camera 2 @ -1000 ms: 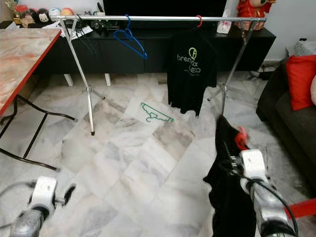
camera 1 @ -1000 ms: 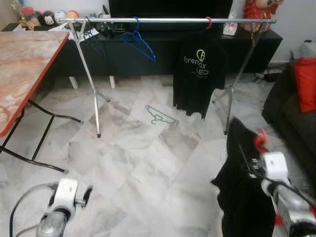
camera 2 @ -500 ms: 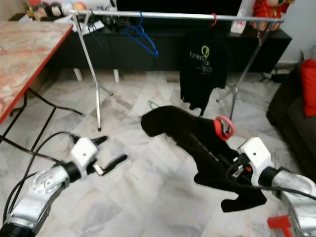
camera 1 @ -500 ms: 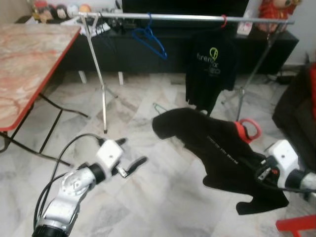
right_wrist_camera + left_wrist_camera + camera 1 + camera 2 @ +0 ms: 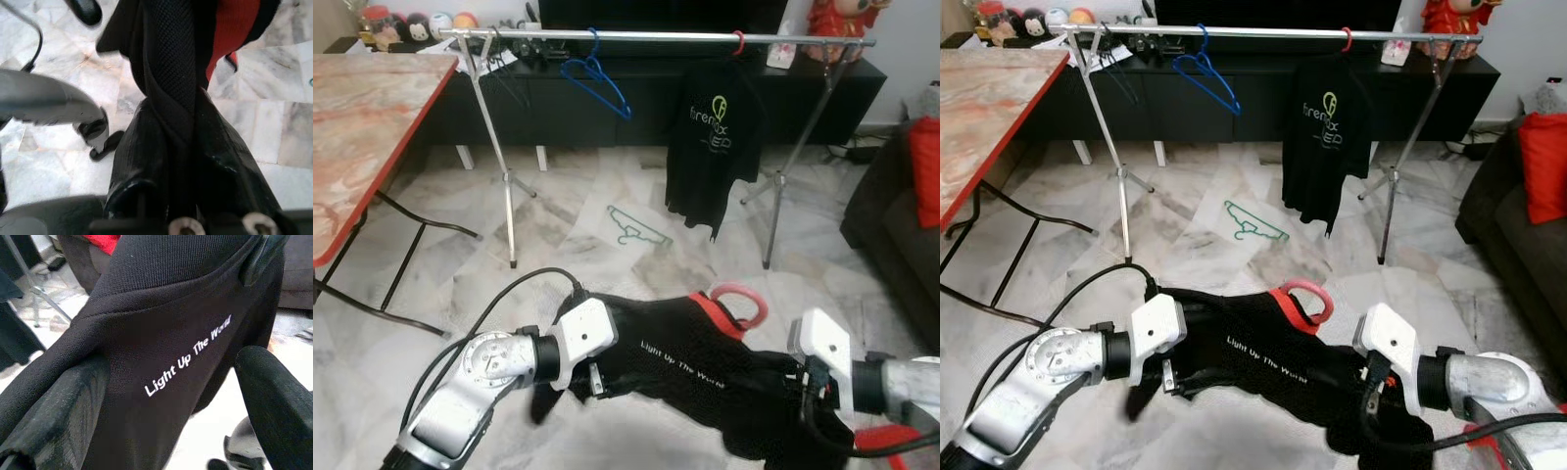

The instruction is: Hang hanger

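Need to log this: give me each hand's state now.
Left hand: open, fingers astride the black shirt.
Right hand: shut on the black shirt.

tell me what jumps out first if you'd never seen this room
A black shirt on a red hanger is stretched between the two grippers low in front, the right gripper pinching a twisted fold. Behind it a metal rack carries another black shirt and a blue hanger; a green hanger lies on the floor.

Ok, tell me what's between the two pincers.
The black shirt on its red hanger stretches between the left pincer and right pincer, seen in both eye views.
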`<state>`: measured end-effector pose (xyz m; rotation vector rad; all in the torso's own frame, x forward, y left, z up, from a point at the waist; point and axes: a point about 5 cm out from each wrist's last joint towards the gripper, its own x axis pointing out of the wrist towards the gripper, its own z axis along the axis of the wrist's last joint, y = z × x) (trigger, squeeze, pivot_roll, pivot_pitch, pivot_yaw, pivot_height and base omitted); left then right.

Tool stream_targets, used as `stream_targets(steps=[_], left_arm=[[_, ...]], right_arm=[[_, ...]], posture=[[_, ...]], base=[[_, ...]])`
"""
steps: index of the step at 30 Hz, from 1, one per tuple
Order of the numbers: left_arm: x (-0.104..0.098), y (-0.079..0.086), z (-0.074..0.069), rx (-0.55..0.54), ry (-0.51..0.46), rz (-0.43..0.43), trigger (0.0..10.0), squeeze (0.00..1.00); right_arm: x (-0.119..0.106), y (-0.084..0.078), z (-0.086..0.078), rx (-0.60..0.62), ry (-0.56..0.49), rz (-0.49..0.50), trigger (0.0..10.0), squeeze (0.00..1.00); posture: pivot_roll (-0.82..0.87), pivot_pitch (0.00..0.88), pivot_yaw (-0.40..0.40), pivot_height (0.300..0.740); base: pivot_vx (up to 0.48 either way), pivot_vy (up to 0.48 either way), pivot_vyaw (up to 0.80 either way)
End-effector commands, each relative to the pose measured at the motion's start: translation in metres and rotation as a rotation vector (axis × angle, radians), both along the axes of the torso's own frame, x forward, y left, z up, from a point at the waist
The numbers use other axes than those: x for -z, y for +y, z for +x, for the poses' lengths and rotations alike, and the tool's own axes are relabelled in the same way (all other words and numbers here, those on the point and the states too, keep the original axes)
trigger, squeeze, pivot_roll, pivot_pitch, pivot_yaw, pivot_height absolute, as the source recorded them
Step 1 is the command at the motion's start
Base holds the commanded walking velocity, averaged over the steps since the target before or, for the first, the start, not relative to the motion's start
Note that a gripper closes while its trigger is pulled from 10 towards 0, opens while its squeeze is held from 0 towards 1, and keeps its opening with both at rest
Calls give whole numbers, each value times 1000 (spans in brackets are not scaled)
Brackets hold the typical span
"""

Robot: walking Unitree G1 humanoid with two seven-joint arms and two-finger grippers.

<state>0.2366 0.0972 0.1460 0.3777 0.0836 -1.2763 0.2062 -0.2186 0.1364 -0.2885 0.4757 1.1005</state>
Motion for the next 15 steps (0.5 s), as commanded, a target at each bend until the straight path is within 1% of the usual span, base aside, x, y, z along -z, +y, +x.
stream_targets(steps=[1, 4, 5, 6, 10, 15], left_arm=[[-19, -5, -1, 43, -40, -29, 10000, 0], [-32, -6, -6, 90, -20, -37, 10000, 0], [-37, -6, -10, 117, -1, -41, 10000, 0], [-37, -6, -10, 117, -1, -41, 10000, 0], [-45, -5, -17, 173, 62, -50, 10000, 0], [-46, -3, -21, 203, 108, -34, 10000, 0]], right_arm=[[-1, 2, -5, -45, 15, -19, 10000, 0], [3, 0, -8, -42, 42, -47, 10000, 0], [8, -5, -10, -34, 60, -72, 10000, 0], [8, -5, -10, -34, 60, -72, 10000, 0], [22, -18, -11, 13, 89, -131, 10000, 0], [27, -21, -11, 29, 86, -147, 10000, 0]], posture=[[-97, 44, -54, 740], [-94, 44, -53, 740], [-93, 46, -54, 740], [-93, 46, -54, 740], [-92, 59, -56, 740], [-89, 66, -52, 740]], base=[[0, 0, 0], [0, 0, 0], [0, 0, 0], [0, 0, 0], [0, 0, 0], [0, 0, 0]])
